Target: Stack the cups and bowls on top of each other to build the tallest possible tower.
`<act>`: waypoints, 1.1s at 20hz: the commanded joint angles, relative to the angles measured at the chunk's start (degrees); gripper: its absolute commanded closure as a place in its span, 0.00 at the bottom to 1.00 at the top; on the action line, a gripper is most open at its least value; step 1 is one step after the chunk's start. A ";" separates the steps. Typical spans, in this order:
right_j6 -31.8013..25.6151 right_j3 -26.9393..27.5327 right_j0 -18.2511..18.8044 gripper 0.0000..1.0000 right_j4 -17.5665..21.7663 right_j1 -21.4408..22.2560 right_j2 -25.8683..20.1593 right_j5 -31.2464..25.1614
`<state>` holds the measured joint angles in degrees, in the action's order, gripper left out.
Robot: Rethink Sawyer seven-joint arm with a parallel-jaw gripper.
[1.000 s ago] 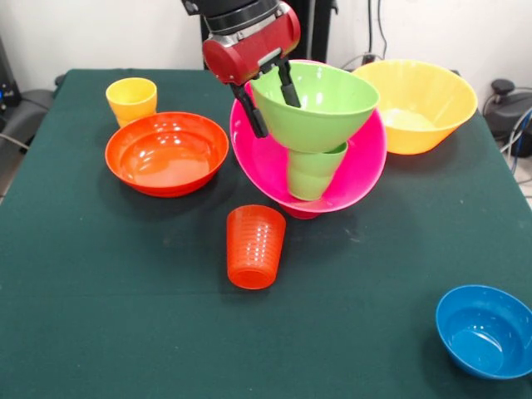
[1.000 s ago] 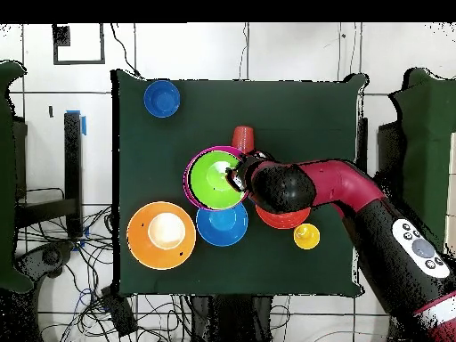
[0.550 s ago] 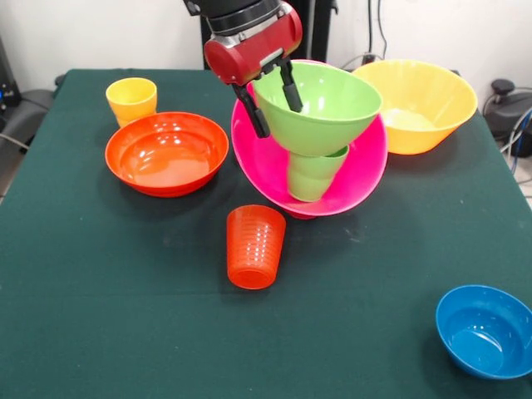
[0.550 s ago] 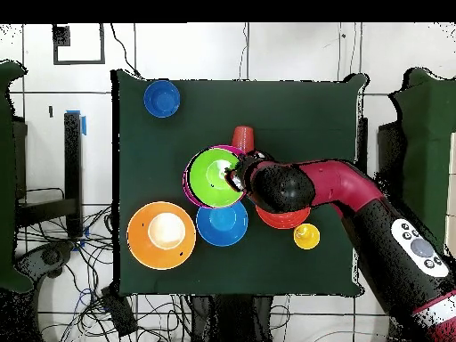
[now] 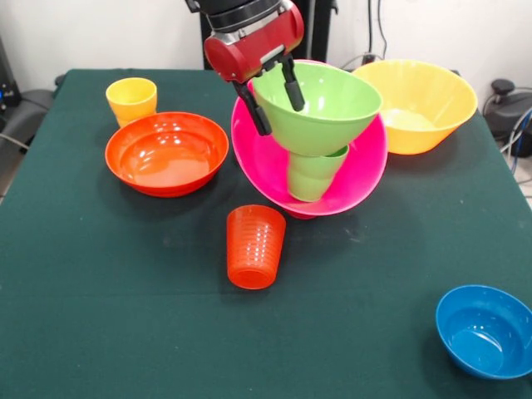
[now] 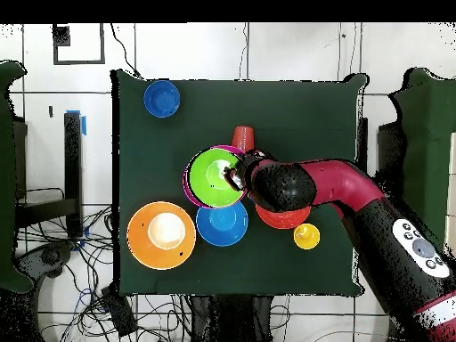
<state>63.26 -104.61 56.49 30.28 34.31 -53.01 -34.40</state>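
The tower (image 5: 309,158) stands near the middle of the table (image 5: 125,316), toward its far half in the front view. Its base is the large pink bowl (image 5: 266,166), tipped so its opening faces the camera. Inside it sits the light green cup (image 5: 314,176), and on that cup rests the lime green bowl (image 5: 320,104), tilted. From overhead the lime green bowl (image 6: 214,177) covers most of the pink bowl (image 6: 189,183), which shows only as a thin rim.

The gripper (image 5: 272,96) straddles the lime green bowl's rim on the side toward the red-orange bowl: one dark finger lies inside the bowl, the other outside against its wall, jaws open around the rim. The red and black arm (image 6: 343,187) reaches in from the overhead view's right.

Just in front of the tower the ribbed orange-red cup (image 5: 254,246) lies on its side on the cloth, apart from the pink bowl. The wide red-orange bowl (image 5: 166,153) sits beside the tower, with the yellow cup (image 5: 131,99) just behind it. The large yellow-orange bowl (image 5: 420,104) is behind the tower on the other side, touching or nearly touching it; something pale lies in it. A blue bowl (image 5: 485,331) sits alone at the near corner. Overhead, another blue bowl (image 6: 222,224) lies just beside the tower.

No readable labels or writing show on any cup or bowl.
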 commanded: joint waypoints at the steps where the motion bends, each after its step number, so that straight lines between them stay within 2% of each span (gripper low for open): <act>1: 1.15 -0.55 -2.30 0.00 -1.15 0.86 1.80 -4.97; 11: -0.49 1.63 -3.35 0.00 -3.28 3.29 1.35 -7.37; 22: -1.42 7.76 -6.40 0.00 -3.82 3.87 1.83 -9.74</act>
<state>63.26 -102.07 53.84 26.22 37.97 -53.01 -37.74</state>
